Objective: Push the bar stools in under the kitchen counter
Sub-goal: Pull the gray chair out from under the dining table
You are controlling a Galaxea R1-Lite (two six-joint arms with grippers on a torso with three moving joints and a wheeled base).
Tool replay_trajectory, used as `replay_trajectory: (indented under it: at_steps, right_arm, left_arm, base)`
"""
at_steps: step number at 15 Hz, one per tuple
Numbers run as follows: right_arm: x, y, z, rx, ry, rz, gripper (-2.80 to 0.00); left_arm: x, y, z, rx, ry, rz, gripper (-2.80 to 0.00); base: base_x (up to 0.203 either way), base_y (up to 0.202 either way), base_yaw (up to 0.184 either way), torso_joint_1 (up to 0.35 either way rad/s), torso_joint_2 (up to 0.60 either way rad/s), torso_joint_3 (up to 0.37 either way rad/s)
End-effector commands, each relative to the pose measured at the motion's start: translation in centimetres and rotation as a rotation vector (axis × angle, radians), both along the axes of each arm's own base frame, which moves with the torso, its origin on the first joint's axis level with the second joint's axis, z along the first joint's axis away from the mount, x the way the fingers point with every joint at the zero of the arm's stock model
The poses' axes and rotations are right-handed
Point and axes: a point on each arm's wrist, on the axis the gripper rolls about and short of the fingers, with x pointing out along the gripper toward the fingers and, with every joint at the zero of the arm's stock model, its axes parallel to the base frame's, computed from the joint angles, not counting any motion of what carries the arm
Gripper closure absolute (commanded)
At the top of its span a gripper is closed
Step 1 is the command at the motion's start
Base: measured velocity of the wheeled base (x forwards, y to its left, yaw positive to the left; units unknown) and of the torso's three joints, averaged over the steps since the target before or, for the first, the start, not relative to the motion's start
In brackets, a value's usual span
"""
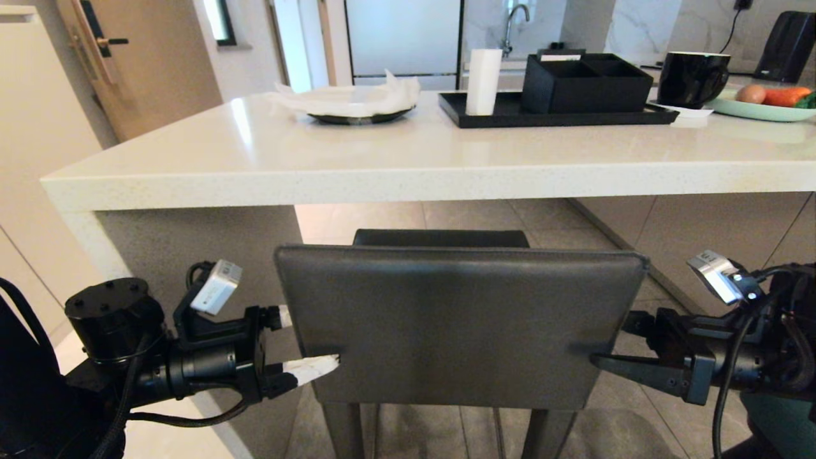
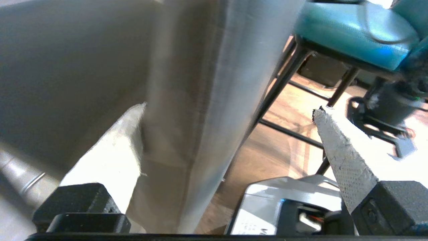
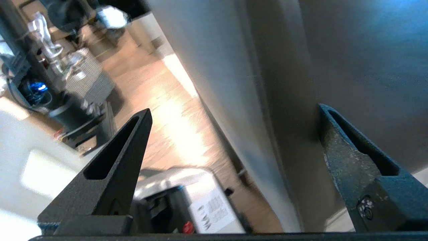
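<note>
Grey leather stool [image 1: 459, 319], flat rectangular back, sits before the glossy white stone counter [image 1: 408, 169], seat partly under its edge. Left tool [image 1: 306, 344], white textured fingers, and right tool [image 1: 612, 347], black tapered fingers, both spread wide, straddle the back's side edges. Teal stool [image 2: 351, 33] nearby.

Black tray [image 1: 510, 118], black organizer box [image 1: 590, 83], black mug [image 1: 692, 78], vegetable plate [image 1: 762, 109]
</note>
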Motion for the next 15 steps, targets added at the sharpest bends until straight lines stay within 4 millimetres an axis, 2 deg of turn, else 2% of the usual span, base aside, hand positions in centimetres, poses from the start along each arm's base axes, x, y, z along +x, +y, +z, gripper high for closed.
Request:
replay_trajectory:
  at_steps: [1, 15]
  right_arm:
    - [0.09, -0.08, 0.15, 0.0, -0.015, -0.002, -2.8]
    - [0.03, -0.15, 0.19, -0.001, -0.017, -0.006, -2.8]
  left_arm:
    - [-0.09, -0.06, 0.14, -0.003, -0.009, -0.014, -2.8]
    - [-1.04, -0.59, 0.67, -0.007, -0.02, -0.035, -2.8]
  base:
    - [-0.196, 0.0, -0.001, 0.005, 0.01, 0.002]
    - [-0.194, 0.0, -0.001, 0.002, 0.0, 0.003]
